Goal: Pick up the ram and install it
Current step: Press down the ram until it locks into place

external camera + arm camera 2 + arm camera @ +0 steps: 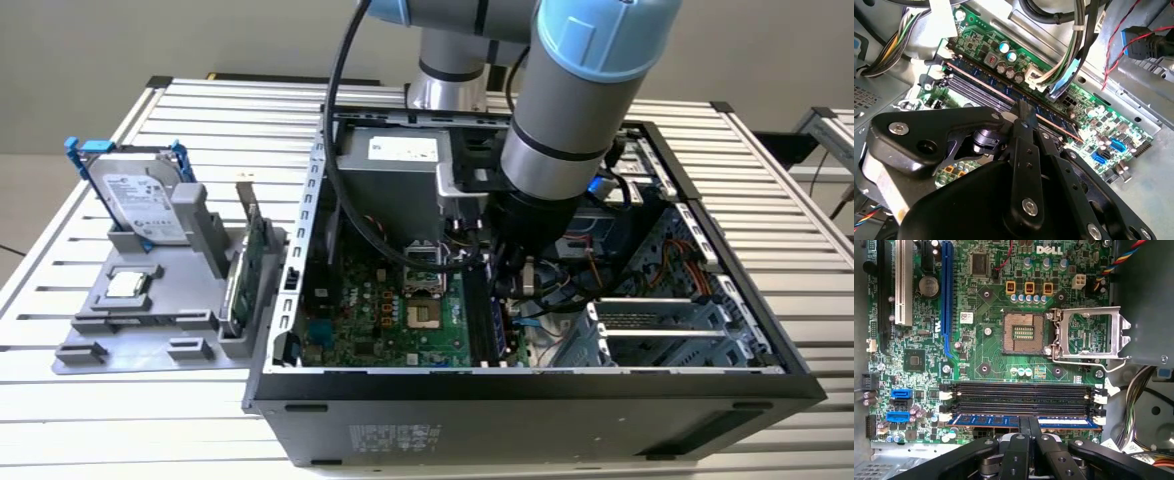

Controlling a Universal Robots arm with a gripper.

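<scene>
Ram (1019,420) lies lengthwise in the outermost of the black memory slots (1019,396) on the motherboard (989,350), beside three vacant ones. Claw (1028,423) closed on ram's top edge mid-length, likely so pressure spreads evenly to both end latches. Arm reaches down into the open computer case (747,330) on the table (134,430).

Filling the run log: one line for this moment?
gripper: shut on ram | ram: in outermost memory slot of motherboard | CPU socket: open
</scene>
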